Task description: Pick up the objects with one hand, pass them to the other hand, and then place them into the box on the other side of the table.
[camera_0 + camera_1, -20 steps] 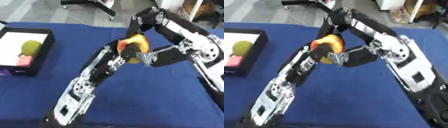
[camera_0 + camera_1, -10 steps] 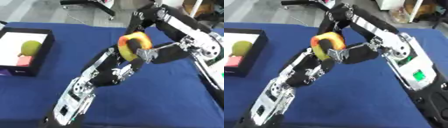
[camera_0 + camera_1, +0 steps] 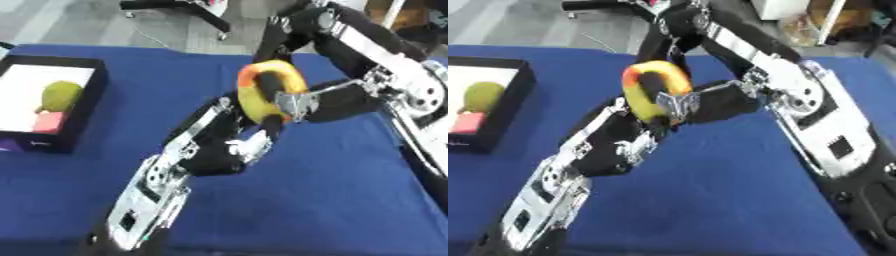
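I see mango-like yellow-orange fruit (image 3: pixel 267 90) held mid-air above blue surface (image 3: pixel 332 190), between both hands. My right hand (image 3: pixel 302 102) curls around it, dark fingers crossing its front. My left hand (image 3: pixel 249 145) just below it; can't tell its finger state. Black box (image 3: pixel 87 107) far left holds green fruit (image 3: pixel 59 95), pink block (image 3: pixel 48 121).

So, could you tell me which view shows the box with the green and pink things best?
The left eye view: the box shows nearly whole, with the green thing and pink thing inside. In the right eye view its left part is cut off at the edge.
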